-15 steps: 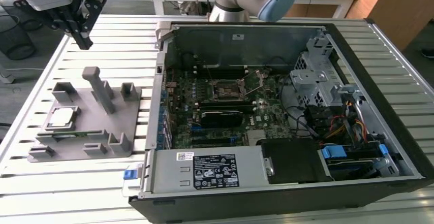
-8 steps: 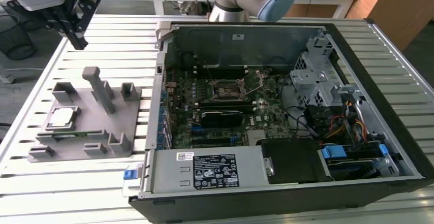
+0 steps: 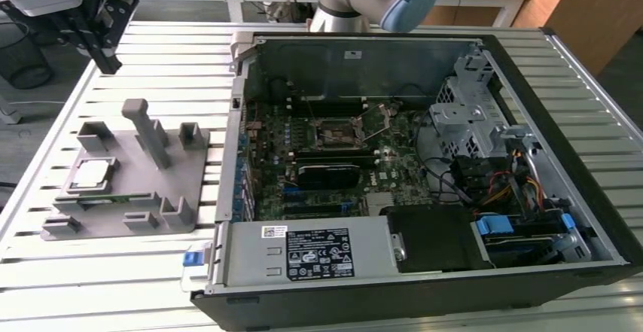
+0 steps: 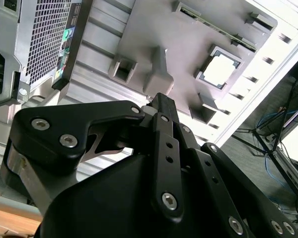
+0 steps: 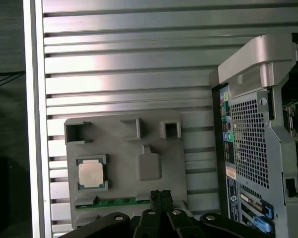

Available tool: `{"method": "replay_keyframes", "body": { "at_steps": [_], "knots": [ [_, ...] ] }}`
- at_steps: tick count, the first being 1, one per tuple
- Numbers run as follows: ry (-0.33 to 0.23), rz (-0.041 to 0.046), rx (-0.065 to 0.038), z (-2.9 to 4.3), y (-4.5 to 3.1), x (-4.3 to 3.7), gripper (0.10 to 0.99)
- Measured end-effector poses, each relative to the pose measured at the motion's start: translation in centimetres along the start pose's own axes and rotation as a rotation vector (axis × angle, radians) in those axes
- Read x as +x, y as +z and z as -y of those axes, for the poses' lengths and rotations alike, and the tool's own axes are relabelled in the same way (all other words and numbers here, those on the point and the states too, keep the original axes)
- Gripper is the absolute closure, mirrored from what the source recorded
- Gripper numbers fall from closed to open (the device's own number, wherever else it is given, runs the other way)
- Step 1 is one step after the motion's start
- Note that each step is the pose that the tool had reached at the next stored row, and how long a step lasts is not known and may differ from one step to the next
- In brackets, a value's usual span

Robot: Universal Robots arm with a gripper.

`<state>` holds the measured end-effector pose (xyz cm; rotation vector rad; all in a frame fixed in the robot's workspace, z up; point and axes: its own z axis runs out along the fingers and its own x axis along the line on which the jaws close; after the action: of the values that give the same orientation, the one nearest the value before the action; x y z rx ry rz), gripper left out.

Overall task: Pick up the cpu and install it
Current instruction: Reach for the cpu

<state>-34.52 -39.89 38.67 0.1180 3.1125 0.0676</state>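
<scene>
The cpu [image 3: 92, 174] lies flat in a square recess of the grey holder plate [image 3: 150, 196] on the slatted table, at the exterior view's left. Both wrist views look down on its shiny silver top: cpu [image 4: 221, 68], cpu [image 5: 91, 173]. My gripper [image 3: 107, 62] hangs well above the table, farther back than the holder and apart from the cpu. Its black fingers [image 5: 160, 197] are pressed together with nothing between them, and the fingers [image 4: 161, 101] appear the same way in the second wrist view. The motherboard's empty socket [image 3: 336, 132] sits inside the open computer case [image 3: 562, 219].
The holder plate carries a tall upright post [image 3: 150, 140], several block-shaped brackets and a green memory stick [image 5: 114, 202] along one edge. The case's perforated rear panel [image 5: 248, 148] stands beside the holder. A black heatsink block [image 3: 327, 174] sits below the socket. Cables and drive bays fill the case's right side.
</scene>
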Motion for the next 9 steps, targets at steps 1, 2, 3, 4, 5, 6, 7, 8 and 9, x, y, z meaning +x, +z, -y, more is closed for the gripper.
{"method": "replay_keyframes", "body": {
  "at_steps": [1, 2, 3, 4, 5, 6, 7, 8, 9],
  "knots": [
    [0.000, 0.0000, 0.000, 0.01, 0.00, 0.13, 0.980],
    [0.000, 0.0000, 0.000, 0.02, 0.00, 0.25, 0.980],
    [0.000, 0.0001, 0.000, 0.03, 0.01, 0.37, 0.980],
    [0.000, 0.0000, 0.000, 0.04, 0.01, 0.48, 0.980],
    [0.000, 0.0000, 0.000, 0.05, 0.01, 0.62, 0.980],
    [0.000, 0.0000, 0.000, 0.06, 0.01, 0.76, 0.980],
    [0.000, 0.0000, 0.000, 0.07, 0.01, 0.91, 0.980],
    [0.000, 0.0000, 0.000, 0.08, 0.02, 1.05, 0.980],
    [0.000, 0.0000, 0.000, 0.09, 0.02, 1.18, 0.980]
  ]
}}
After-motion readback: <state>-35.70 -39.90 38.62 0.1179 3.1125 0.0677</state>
